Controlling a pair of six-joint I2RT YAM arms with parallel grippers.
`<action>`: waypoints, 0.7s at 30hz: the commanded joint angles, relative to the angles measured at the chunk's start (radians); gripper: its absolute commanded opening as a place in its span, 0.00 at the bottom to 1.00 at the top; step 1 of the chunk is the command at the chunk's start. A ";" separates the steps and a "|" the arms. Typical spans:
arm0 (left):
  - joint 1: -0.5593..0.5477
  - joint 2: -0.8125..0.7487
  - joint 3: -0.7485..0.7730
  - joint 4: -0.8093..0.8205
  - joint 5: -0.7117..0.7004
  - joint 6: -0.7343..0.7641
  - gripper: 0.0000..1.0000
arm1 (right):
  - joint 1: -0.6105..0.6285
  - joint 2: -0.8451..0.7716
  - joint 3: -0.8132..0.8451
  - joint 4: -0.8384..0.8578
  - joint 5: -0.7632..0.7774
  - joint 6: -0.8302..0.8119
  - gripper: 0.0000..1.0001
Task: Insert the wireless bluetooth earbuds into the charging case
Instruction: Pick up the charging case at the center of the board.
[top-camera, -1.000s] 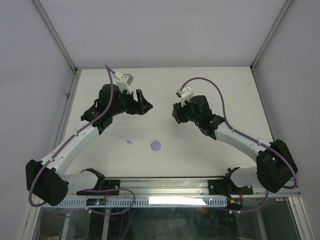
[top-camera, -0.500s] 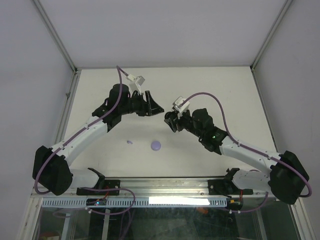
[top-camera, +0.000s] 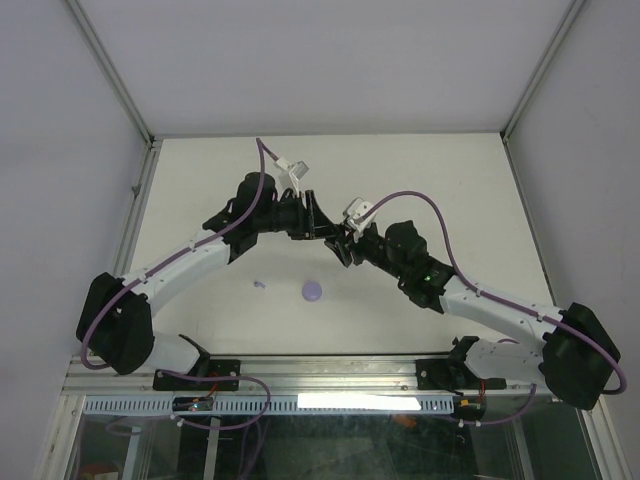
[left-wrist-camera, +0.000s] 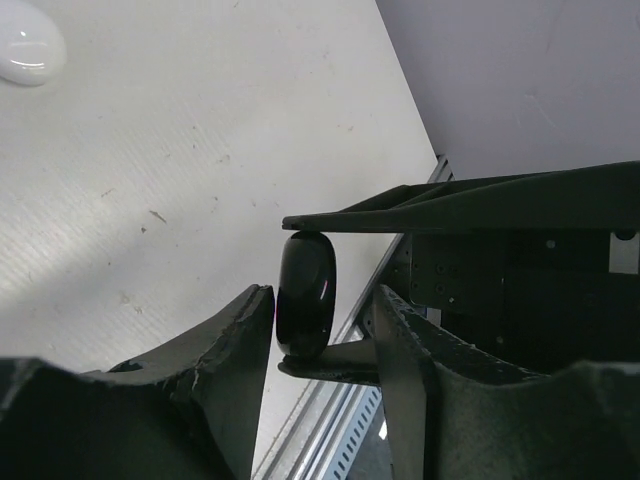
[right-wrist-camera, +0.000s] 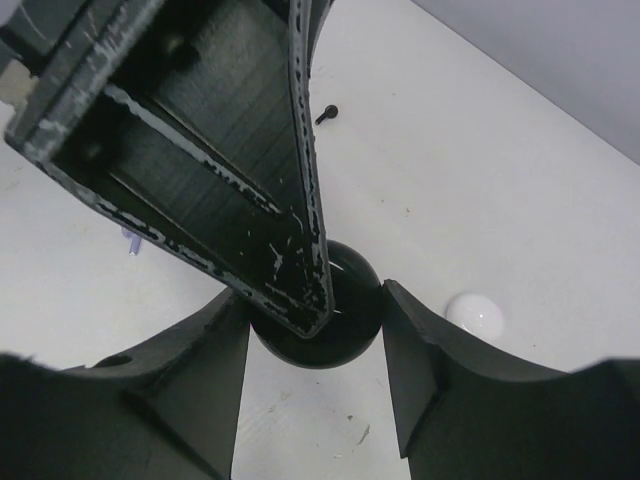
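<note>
Frankly, little of the job is done. My right gripper (top-camera: 342, 246) is clenched on the black case (left-wrist-camera: 305, 295), one finger on each side of its rim, and as far as I can judge it holds the case clear of the table (top-camera: 430, 180). My left gripper (top-camera: 320, 224) has its jaws parted astride that same case. One finger (left-wrist-camera: 245, 325) sits against or just beside one flat face, while the other finger shows a plain gap to the opposite face, so I judge that this gripper grasps nothing yet. The black case looks shut, and I can see no bud in it. The black bud (right-wrist-camera: 326, 114) lies loose on the table, apart from the black case and beyond it as my right wrist camera looks. The white case (right-wrist-camera: 474, 314) rests on the table near the black case. The lavender case (top-camera: 312, 291) lies nearer my bases than the black case does, and the lavender bud (top-camera: 259, 284) lies nearer my bases and further to my left. I cannot find a white bud. By my reckoning everything that counts lies ahead: opening the black case, probably between my two grippers, fetching its bud and seating it, then the same for the other colours.
</note>
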 joint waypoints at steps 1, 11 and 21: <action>-0.014 0.010 -0.004 0.066 0.031 -0.024 0.43 | 0.009 -0.039 -0.005 0.098 -0.001 -0.017 0.48; -0.014 -0.032 0.012 0.068 0.006 0.076 0.12 | 0.009 -0.053 -0.025 0.109 -0.018 -0.014 0.58; -0.012 -0.115 0.103 -0.121 -0.059 0.427 0.00 | 0.006 -0.083 0.019 0.008 -0.101 0.036 0.72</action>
